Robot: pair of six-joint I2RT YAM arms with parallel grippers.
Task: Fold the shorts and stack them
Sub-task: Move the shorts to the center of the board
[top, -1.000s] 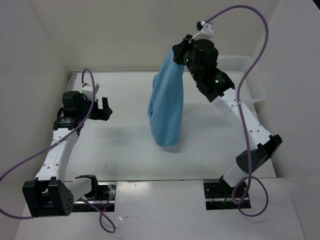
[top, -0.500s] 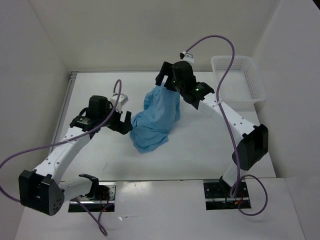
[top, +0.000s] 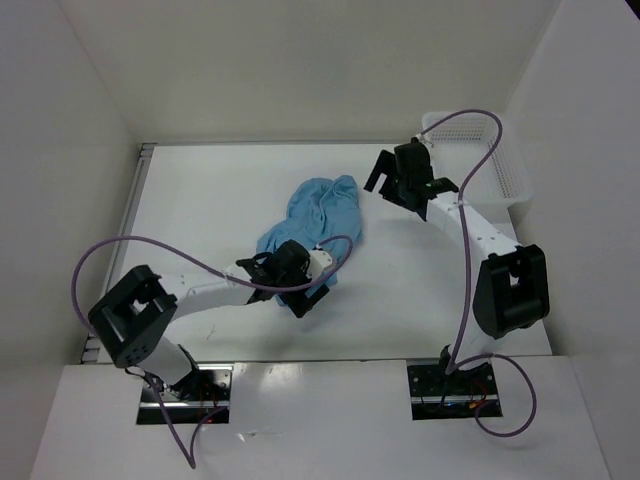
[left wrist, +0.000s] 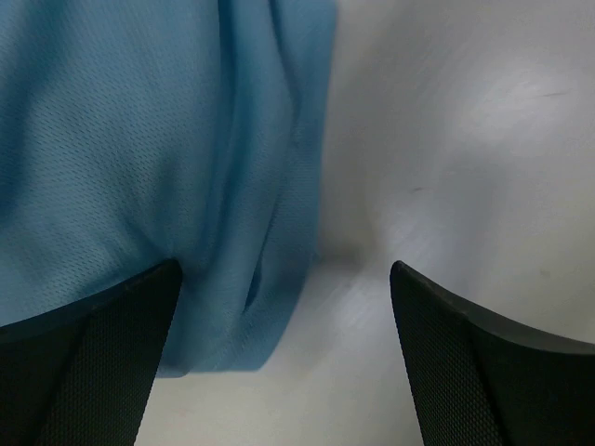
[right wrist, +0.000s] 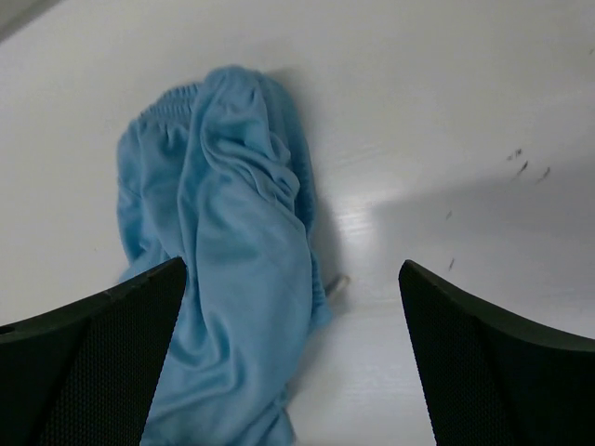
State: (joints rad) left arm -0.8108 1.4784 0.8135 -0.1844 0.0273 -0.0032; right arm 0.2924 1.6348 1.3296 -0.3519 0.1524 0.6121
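Note:
The light sky-blue shorts lie crumpled in a heap on the middle of the white table, nothing holding them. My right gripper hangs open just right of the heap. In its wrist view the shorts stretch away between and beyond the open gripper, with the gathered waistband far off and a white cord tip at the cloth's right edge. My left gripper sits low at the heap's near edge. There it stands open, with the shorts' hem against the left finger.
A white mesh basket stands at the back right corner, partly behind the right arm's purple cable. White walls close in the table on the left, back and right. The left arm lies low across the near part of the table.
The right gripper opened and let go of the hanging shorts, which dropped into a heap. The right arm drew back to the right. The left arm swung in to the heap's near edge.

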